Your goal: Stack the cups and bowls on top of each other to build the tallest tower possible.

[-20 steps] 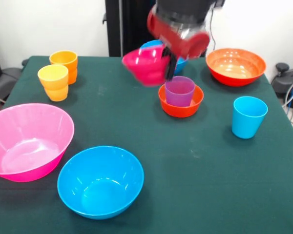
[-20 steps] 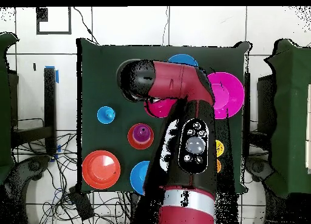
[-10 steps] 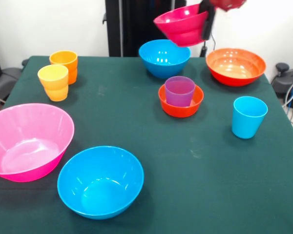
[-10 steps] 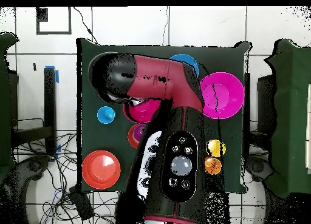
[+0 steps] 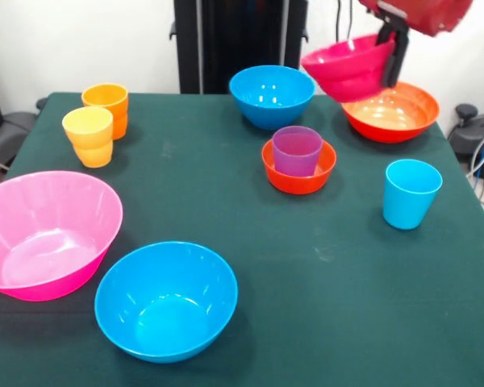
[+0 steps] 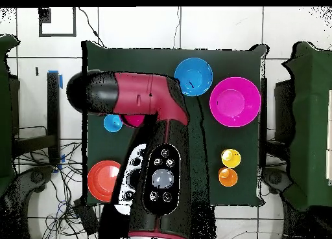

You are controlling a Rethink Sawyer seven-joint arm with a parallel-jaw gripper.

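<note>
My gripper is shut on the rim of the small magenta bowl and holds it tilted in the air, above the table near the light blue cup. The purple cup stands in the small orange-red bowl at mid-table, apart from the held bowl. The light blue cup stands to its right. In the overhead view the arm hides this pile; only a sliver of the magenta bowl shows beside the light blue cup.
A blue bowl stands at the far side. The orange cup and yellow-orange cup stand at the far left. The large pink bowl and a second blue bowl sit at the near left.
My gripper has lifted the magenta bowl up from beside the purple cup and carried it right in the front view, then slightly lower, near the light blue cup.
</note>
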